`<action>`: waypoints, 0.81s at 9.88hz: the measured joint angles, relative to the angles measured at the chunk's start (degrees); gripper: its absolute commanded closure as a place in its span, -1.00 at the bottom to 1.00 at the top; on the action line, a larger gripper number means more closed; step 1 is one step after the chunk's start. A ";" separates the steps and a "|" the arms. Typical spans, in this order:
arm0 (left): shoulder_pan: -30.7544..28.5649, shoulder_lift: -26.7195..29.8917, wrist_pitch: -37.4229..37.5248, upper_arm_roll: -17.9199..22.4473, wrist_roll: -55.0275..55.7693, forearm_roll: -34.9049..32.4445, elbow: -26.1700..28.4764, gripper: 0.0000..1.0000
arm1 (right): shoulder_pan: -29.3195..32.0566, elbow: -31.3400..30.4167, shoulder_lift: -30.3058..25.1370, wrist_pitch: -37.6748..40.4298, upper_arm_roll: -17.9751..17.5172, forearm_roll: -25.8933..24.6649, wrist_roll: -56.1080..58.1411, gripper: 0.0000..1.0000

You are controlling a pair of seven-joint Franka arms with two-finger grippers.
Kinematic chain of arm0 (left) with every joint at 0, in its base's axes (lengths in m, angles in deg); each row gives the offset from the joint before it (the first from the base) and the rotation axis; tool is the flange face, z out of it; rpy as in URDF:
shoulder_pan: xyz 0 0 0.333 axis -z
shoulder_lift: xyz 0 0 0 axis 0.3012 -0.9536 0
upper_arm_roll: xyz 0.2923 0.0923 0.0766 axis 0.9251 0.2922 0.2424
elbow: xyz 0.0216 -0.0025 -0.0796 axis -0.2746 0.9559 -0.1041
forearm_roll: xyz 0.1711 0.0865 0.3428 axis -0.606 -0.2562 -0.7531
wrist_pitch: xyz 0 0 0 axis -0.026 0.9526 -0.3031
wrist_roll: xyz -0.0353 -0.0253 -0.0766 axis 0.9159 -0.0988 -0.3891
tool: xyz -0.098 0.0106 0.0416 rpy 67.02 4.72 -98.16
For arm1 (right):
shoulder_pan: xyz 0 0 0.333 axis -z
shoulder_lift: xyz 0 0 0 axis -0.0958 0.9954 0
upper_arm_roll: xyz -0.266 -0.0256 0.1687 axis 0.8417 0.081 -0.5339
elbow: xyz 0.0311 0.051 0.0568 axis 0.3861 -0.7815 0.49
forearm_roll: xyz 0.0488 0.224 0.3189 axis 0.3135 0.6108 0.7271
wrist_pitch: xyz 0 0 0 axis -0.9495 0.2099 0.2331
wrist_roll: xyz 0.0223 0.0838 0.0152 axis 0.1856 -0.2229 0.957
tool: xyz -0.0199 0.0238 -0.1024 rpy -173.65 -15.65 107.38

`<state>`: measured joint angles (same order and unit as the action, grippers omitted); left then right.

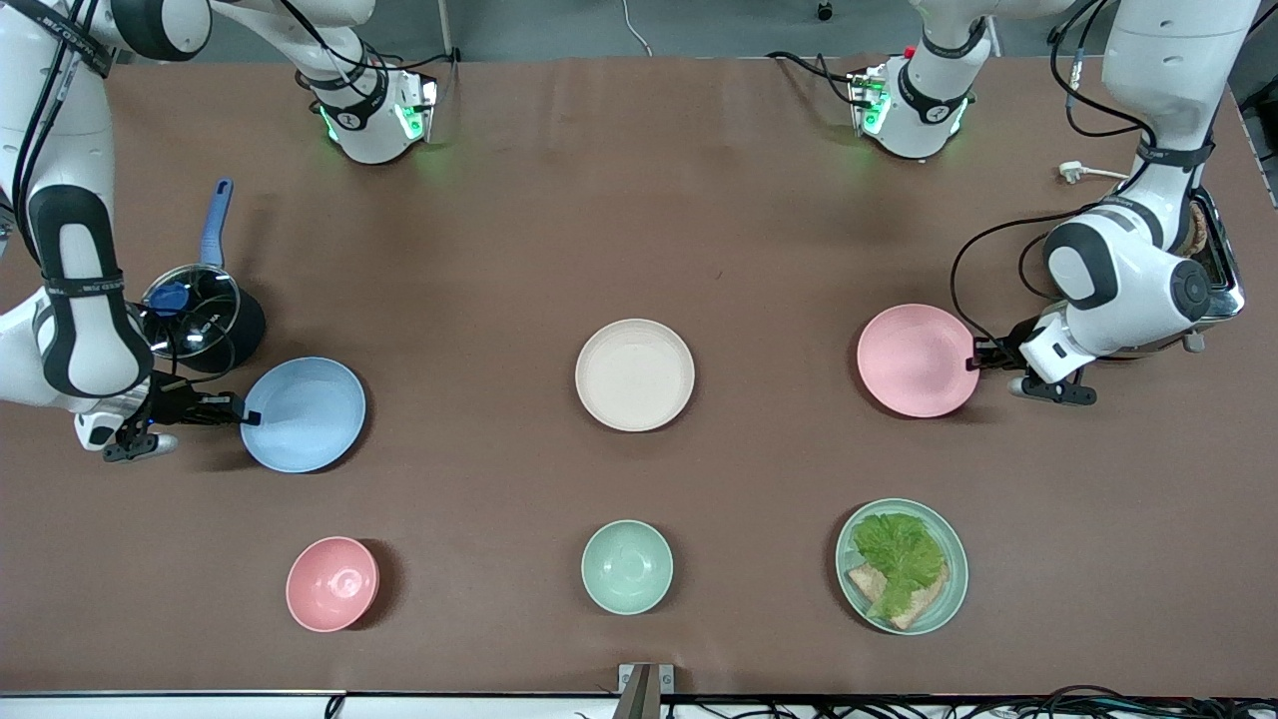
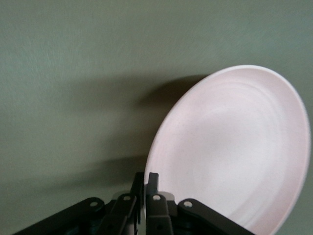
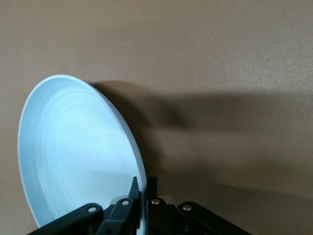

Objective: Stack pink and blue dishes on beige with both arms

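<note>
At both ends of the table [image 1: 639,200] the arms have plates pinched by the rim, and the grips are the chief risk. The left gripper [image 1: 983,356], at the left arm's end, is closed on the edge of the pink plate [image 1: 916,359]; the left wrist view shows its fingers [image 2: 152,183] clamping the rim with the pink plate [image 2: 234,147] tilted and casting a shadow, so it appears partly raised. The right gripper [image 1: 240,409], at the right arm's end, is closed likewise on the rim of the blue plate [image 1: 304,413]; its fingers [image 3: 133,188] straddle the edge of the blue plate [image 3: 78,152].

Judged risks:
- A one-edge hold on smooth plastic may let either plate swing or slip during carriage.
- Both arms could converge on the beige plate [image 1: 635,374], at mid-table between the two; simultaneous arrival could cause a clash.
- A tilted release may leave the stack off-centre.
- The right arm works close to a lidded pot [image 1: 195,310] with a blue handle.

Containers, largest first:
- Toaster [image 1: 1213,270], beside the left arm: apparently bread in its slot.
- Mint-green plate [image 1: 902,566], nearest the front camera: lettuce on bread.
- Beige, pink and blue plates: empty.
- Pink bowl [image 1: 332,583] and mint-green bowl [image 1: 627,566]: empty.
</note>
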<state>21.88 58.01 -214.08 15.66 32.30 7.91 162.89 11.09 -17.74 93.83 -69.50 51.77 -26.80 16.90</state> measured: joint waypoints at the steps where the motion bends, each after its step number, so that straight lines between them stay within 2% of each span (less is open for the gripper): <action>1: -0.12 2.03 2.81 -1.83 1.43 0.03 -1.42 0.99 | 0.00 1.00 -0.22 1.96 0.84 -0.80 -0.96 0.99; 2: -0.15 3.95 4.97 -4.87 5.51 0.04 -2.91 0.99 | 0.00 1.96 -1.25 4.70 1.46 -2.07 -3.49 0.99; 4: 0.13 5.09 5.51 -14.02 18.63 0.02 -5.17 0.99 | -0.57 3.73 -6.16 12.04 1.55 -7.42 -13.80 0.99; 6: 0.57 2.88 4.00 -22.51 31.37 -0.44 -7.17 0.99 | -2.86 5.75 -12.72 19.73 1.40 -11.68 -25.73 0.99; 8: 0.90 -2.03 -3.31 -30.04 45.95 -5.95 -8.90 0.99 | -5.68 6.12 -18.94 24.47 0.52 -12.78 -35.31 0.98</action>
<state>22.78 55.98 -217.39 -14.38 78.25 1.96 153.99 5.41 -11.62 74.89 -45.03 52.30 -39.58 -18.41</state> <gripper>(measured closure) 0.952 0.938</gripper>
